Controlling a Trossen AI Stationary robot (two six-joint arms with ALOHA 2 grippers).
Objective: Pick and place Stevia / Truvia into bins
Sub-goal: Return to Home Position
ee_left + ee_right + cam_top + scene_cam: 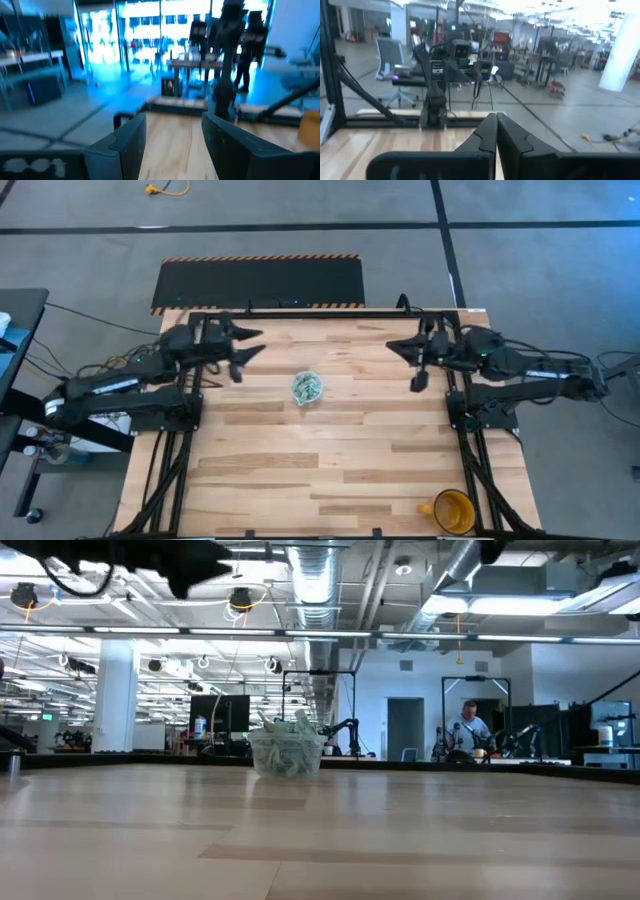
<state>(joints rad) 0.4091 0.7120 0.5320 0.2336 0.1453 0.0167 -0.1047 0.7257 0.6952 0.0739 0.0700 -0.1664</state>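
Between the two arms, on the desk (330,470), the clear cup (294,388) is standing upright with the Stevia sachets (308,387) heaped inside it, a few of them poking above the rim in the low view. I am finding no loose sachet on the bare wood, so I am judging the sorting as finished or very nearly so (a flat sachet could be escaping me at this angle).

I am reading the left end effector (173,120) as hanging high over the desk to the cup's left, near it but not above it. Its fingers are standing spread, with only wood showing between them. Holding it raised and off to the side is making sense to me: from there it is clearing the rim, and a light plastic cup full of paper would be tipping at the slightest knock.

Across the desk, the right end effector (496,117) is hovering well apart from the cup, its fingers pressed together on nothing. I am taking that as a parked pose, since nothing on its side is asking for a grasp.

Off in the near right corner, the yellow mug (452,510) is sitting far from both arms, and I am treating it as no part of this job. What I am weighing now is simply settling both arms into rest without crossing over the cup.
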